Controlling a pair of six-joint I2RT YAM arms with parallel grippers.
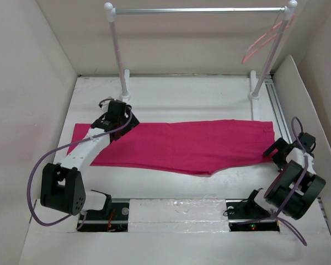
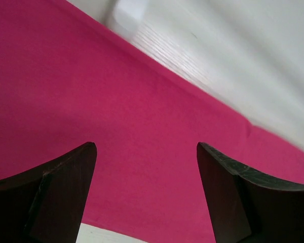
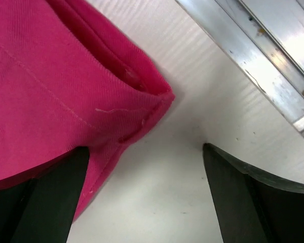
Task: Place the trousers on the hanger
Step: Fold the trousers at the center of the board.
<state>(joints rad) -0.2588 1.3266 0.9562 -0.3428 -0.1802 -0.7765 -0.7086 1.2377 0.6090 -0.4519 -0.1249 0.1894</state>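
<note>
Top external view: found the trousers [image 1: 187, 146] spread flat across the white table [image 1: 171, 88], waist end to the right and leg ends to the left. Saw the hanger [image 1: 265, 38] hung by its hook at the right end of the silver bar [image 1: 198, 10] of the rack [image 1: 117, 49], well apart from the cloth. Placed the left gripper [image 1: 121, 115] over the far edge of the trousers near the leg end, and the right gripper [image 1: 277, 149] just beside the waist end, close to the metal rail [image 1: 278, 110].

Left wrist view: showed the left gripper [image 2: 147, 152] spread wide, both dark fingers [image 2: 66, 177] over magenta cloth [image 2: 116, 91], nothing between them, bare table beyond the cloth's edge. Could not tell whether the tips touched the fabric.

Right wrist view: showed the right gripper [image 3: 147, 152] also spread wide and holding nothing, one finger [image 3: 45, 197] at the hem of the waist corner [image 3: 142, 101], the other over bare table.
</note>
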